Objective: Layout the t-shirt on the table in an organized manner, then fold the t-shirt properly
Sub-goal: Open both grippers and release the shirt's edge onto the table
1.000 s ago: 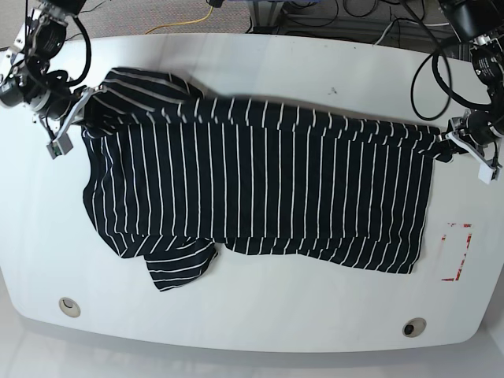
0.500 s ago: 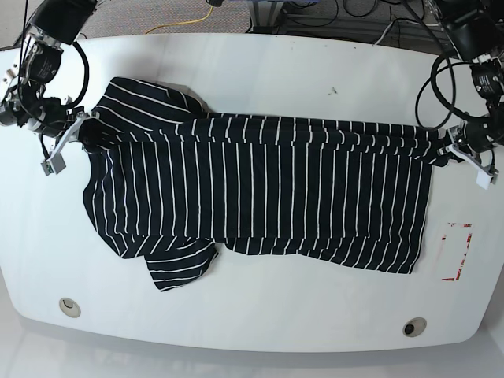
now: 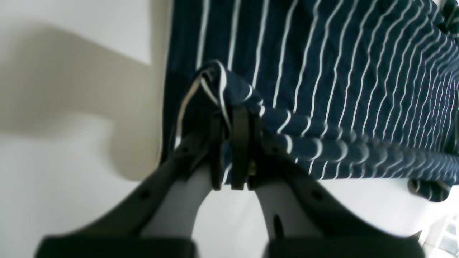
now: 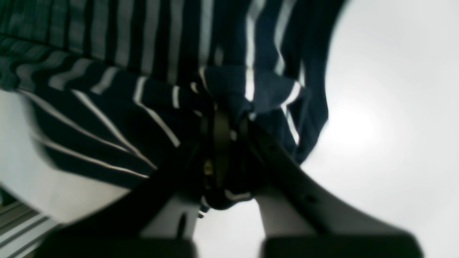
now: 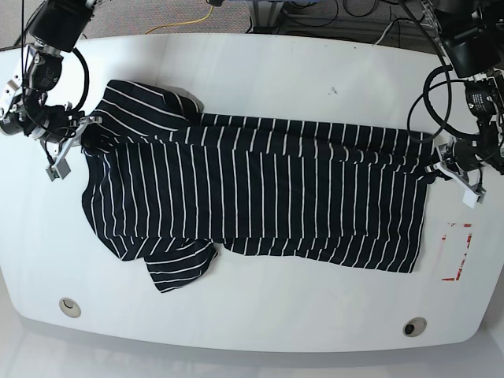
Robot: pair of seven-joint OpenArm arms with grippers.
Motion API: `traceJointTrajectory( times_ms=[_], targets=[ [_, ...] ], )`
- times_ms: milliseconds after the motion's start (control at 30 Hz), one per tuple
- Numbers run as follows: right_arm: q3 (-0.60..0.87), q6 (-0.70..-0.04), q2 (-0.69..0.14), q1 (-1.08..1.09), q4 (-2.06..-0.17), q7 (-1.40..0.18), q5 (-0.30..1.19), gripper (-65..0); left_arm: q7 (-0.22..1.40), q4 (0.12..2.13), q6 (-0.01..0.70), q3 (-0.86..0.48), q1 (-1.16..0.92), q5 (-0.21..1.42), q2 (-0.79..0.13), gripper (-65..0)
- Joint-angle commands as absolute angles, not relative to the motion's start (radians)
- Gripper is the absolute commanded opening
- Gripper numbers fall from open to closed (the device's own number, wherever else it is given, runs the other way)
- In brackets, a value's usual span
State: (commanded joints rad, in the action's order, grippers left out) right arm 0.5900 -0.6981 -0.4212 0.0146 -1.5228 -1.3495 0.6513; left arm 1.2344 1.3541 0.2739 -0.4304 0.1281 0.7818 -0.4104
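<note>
- Nearest in the base view is the rounded edge of the white glossy surface (image 5: 260, 319), with one small round hole (image 5: 69, 307) near its left corner and another round hole (image 5: 414, 327) near its right corner.
- Just beyond that edge area, a short striped sleeve (image 5: 179, 266) sticks out from the lower left of the t-shirt (image 5: 260, 197); the shirt's near edge runs unevenly across the surface, reaching lower at the right.
- At the view's right, beside the shirt and apart from it, is a red rectangular marking (image 5: 457, 252), drawn in broken lines.
- The dark t-shirt, with thin white stripes, lies across the middle of the surface. Its stripes run mostly from near to far.
- Farther back, a long band of the shirt is doubled over and drawn between the two pincers, sagging a little in the middle.
- The left pincer (image 3: 230, 120), at the view's right, is closed on a bunched end of that band, cloth caught between its fingers.
- The right pincer (image 4: 231, 120), at the view's left, is closed on the band's other end, the cloth gathered around its dark fingers.
- Beyond the right pincer, another striped portion (image 5: 146, 101) of the shirt spreads over the surface.
- Farthest off, thin cables (image 5: 211, 11) show past the surface's far edge.
</note>
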Motion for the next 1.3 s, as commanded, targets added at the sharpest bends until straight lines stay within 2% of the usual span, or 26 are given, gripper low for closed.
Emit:
traceJointTrajectory(
  times_ms=[33, 133, 200, 267, 333, 367, 433, 467, 567, 700, 867, 1000, 1167, 1300],
  targets=[
    [0.590, -0.698, -0.420, 0.016, -1.523, -1.349, 0.641, -45.3, 1.234, 1.354, 0.274, -0.426, 0.128, 0.776, -0.410, -64.4],
    [0.591, -0.698, -0.418, 0.024, -1.523, -1.349, 0.611, -23.6, 1.239, 1.354, 0.274, -0.398, 0.151, 0.731, -0.410, -63.5],
    [0.595, -0.698, -0.421, 0.025, -1.523, -1.349, 0.610, -11.7, 1.241, 1.354, 0.274, -0.383, 0.159, 0.704, -0.410, -59.0],
    [0.595, -0.698, -0.424, 0.025, -1.524, -1.349, 0.611, -0.3, 1.241, 1.354, 0.274, -0.377, 0.160, 0.682, -0.410, -50.6],
    [0.595, -0.698, -0.426, 0.028, -1.524, -1.349, 0.613, 0.0, 1.241, 1.354, 0.274, -0.380, 0.160, 0.667, -0.410, -40.3],
    [0.595, -0.698, -0.427, 0.030, -1.524, -1.349, 0.613, 0.0, 1.241, 1.356, 0.274, -0.381, 0.160, 0.657, -0.410, -31.2],
    [0.595, -0.698, -0.435, 0.030, -1.527, -1.349, 0.615, 0.0, 1.241, 1.359, 0.274, -0.383, 0.160, 0.648, -0.410, -22.6],
    [0.595, -0.698, -0.449, 0.031, -1.541, -1.349, 0.615, 0.0, 1.241, 1.359, 0.274, -0.383, 0.160, 0.641, -0.412, -14.6],
    [0.595, -0.698, -0.460, 0.024, -1.600, -1.349, 0.615, 0.0, 1.239, 1.359, 0.272, -0.383, 0.162, 0.616, -0.414, -6.7],
    [0.595, -0.698, -0.464, 0.007, -1.693, -1.359, 0.616, 0.0, 1.239, 1.359, 0.272, -0.395, 0.165, 0.581, -0.414, -6.5],
    [0.596, -0.698, -0.461, -0.025, -1.840, -1.391, 0.618, 0.0, 1.241, 1.360, 0.274, -0.473, 0.173, 0.578, -0.414, -6.5],
    [0.596, -0.698, -0.421, -0.079, -1.936, -1.396, 0.641, 0.0, 1.260, 1.397, 0.275, -0.527, 0.170, 0.576, -0.423, -6.5],
    [0.596, -0.698, -0.387, -0.145, -1.952, -1.396, 0.704, 0.0, 1.274, 1.474, 0.275, -0.564, 0.127, 0.576, -0.429, -6.5],
    [0.619, -0.698, -0.329, -0.197, -1.946, -1.392, 0.714, 0.0, 1.270, 1.543, 0.277, -0.564, 0.091, 0.575, -0.430, -6.5]
  ],
)
